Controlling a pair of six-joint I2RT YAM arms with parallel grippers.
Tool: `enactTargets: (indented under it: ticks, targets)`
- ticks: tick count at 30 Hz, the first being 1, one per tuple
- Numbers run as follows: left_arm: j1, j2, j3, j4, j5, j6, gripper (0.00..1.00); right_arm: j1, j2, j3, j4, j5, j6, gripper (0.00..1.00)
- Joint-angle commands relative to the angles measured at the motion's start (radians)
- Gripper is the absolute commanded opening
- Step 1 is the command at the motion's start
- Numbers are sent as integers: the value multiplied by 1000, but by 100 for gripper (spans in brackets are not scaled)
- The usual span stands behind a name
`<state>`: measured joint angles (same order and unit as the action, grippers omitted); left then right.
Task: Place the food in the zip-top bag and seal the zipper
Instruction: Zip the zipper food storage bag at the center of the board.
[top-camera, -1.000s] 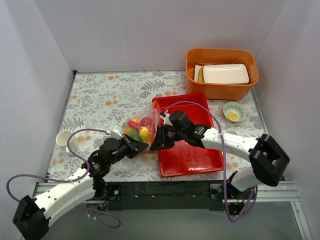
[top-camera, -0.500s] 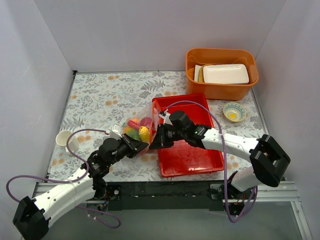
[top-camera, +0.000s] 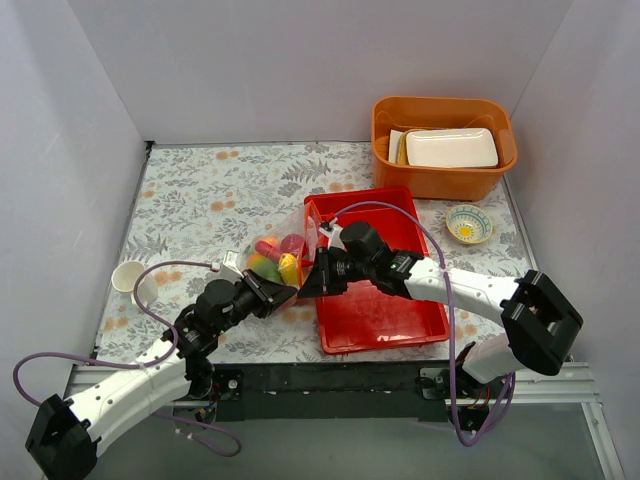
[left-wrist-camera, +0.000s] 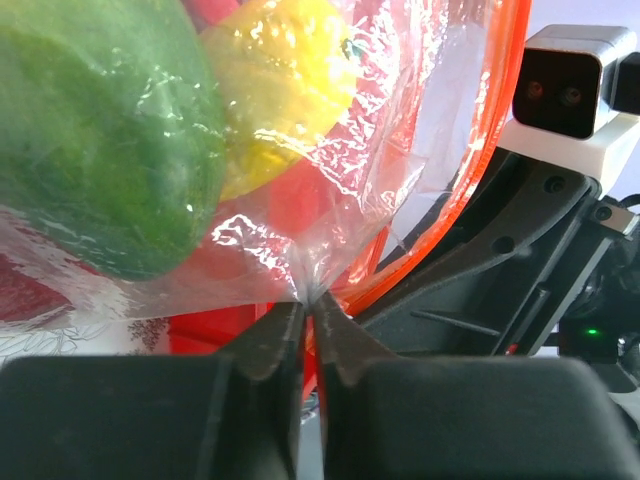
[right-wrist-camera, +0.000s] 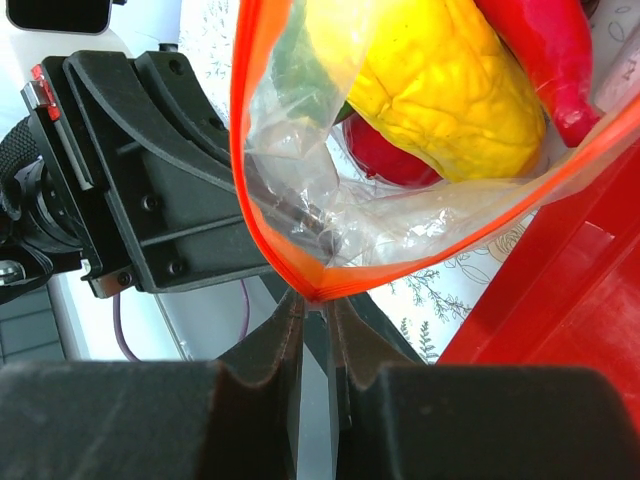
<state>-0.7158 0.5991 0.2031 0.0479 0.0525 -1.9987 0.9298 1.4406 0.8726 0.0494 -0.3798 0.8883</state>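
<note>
Left wrist view: left end effector (left-wrist-camera: 308, 300) pinches limp, slippery film of the zip-top bag (left-wrist-camera: 345, 120); right end effector (right-wrist-camera: 313, 300) clamps the stiffer zipper (right-wrist-camera: 238, 130) corner, likely the surer hold.

- Left arm (top-camera: 130, 388): enters at the lower left of the top view and slants up and right toward the centre.
- Left gripper (top-camera: 286, 292): fingers pressed together, pinching the film of the zip-top bag (left-wrist-camera: 300, 230).
- Right arm (top-camera: 465, 283): enters at the lower right and stretches left across mid-frame.
- Right gripper (top-camera: 306, 284): fingers almost together, nipping a corner of the zipper (right-wrist-camera: 312, 288).
- The two grippers face each other, tips just beside one another.
</note>
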Motion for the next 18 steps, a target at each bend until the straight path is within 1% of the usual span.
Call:
enactTargets:
  ticks: [1,18]
  targets:
    - [-4,-18,-16,23,20,-18,0,0,-32,-4,50,16,3,8]
    - [-4,-36,-14,-16,55,-9,0,-31,-46,26,21,96,-20,9]
